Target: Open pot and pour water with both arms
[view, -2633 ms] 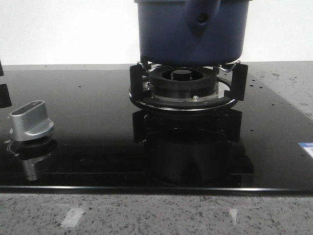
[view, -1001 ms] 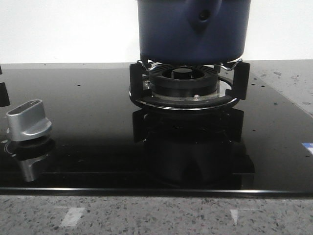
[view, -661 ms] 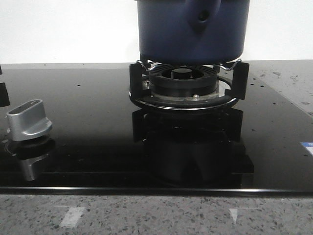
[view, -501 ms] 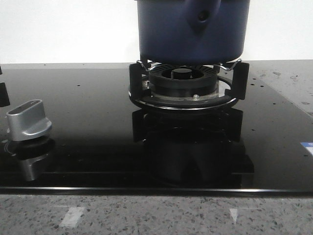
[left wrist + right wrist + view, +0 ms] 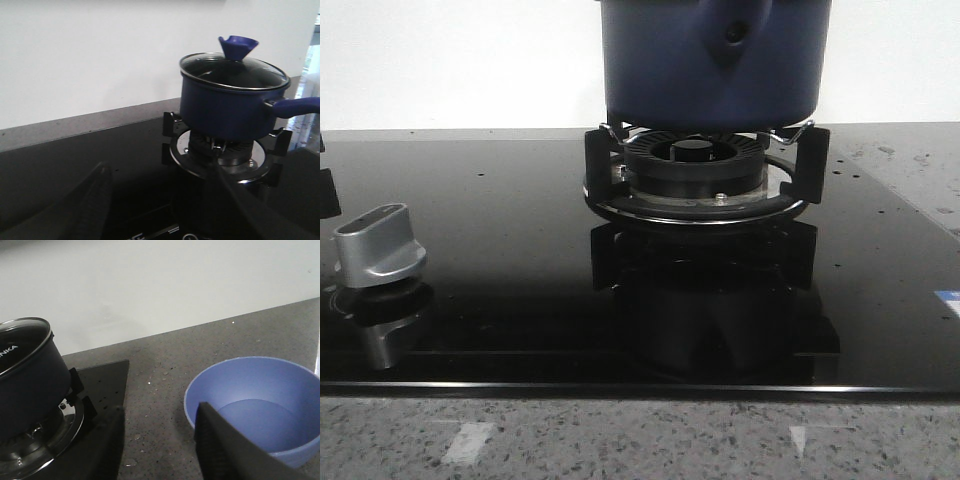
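Note:
The dark navy-blue pot [image 5: 710, 60] stands on the black burner ring [image 5: 700, 175], its handle mount with a small hole facing the front camera. In the left wrist view the pot [image 5: 225, 107] carries a glass lid [image 5: 235, 72] with a blue knob [image 5: 238, 46], and its handle [image 5: 295, 106] sticks out sideways. My left gripper [image 5: 160, 170] is open and empty, over the black hob and short of the pot. My right gripper [image 5: 160, 409] is open and empty over the grey counter, between the pot [image 5: 27, 380] and a blue bowl [image 5: 255, 405]. Neither gripper shows in the front view.
A silver control knob [image 5: 380, 245] stands on the black glass hob [image 5: 500, 290] at the front left. The blue bowl sits on the speckled grey counter [image 5: 165, 375] beside the hob and looks empty. A white wall runs behind.
The front picture has shifted a few pixels since the earliest frame. The pot stays on the burner with nothing touching it.

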